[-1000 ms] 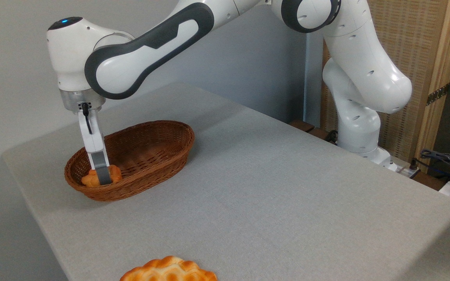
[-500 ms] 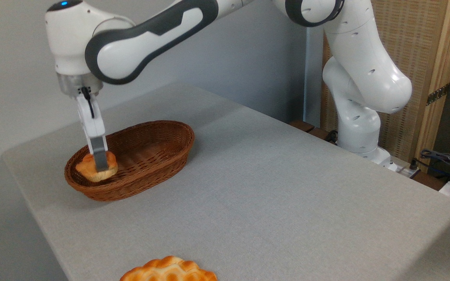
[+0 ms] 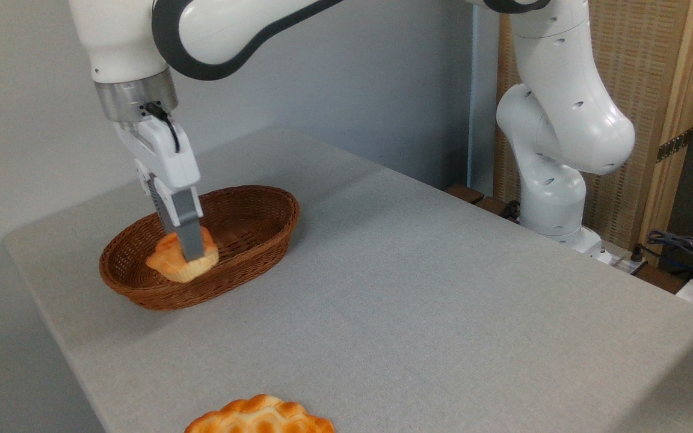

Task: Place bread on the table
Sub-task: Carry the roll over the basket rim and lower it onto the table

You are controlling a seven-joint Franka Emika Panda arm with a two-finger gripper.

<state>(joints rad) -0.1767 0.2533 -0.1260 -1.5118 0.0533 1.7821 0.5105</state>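
Note:
The bread (image 3: 173,262), a small golden-orange knotted bun with a paler underside, hangs tilted over the near rim of the brown wicker basket (image 3: 250,231). My gripper (image 3: 192,252) comes down from above and is shut on the bread, one grey finger crossing its front. The bun is lifted off the basket floor. The light grey table (image 3: 418,300) spreads out to the right of and in front of the basket.
A larger flat honeycomb-patterned loaf (image 3: 260,416) lies at the table's front edge. The arm's white base (image 3: 554,204) stands at the back right, with cables (image 3: 689,249) beyond it. The table's left edge runs close to the left of the basket.
The gripper has risen and moved right toward the front, carrying the bun up from the basket's left end to above its near rim.

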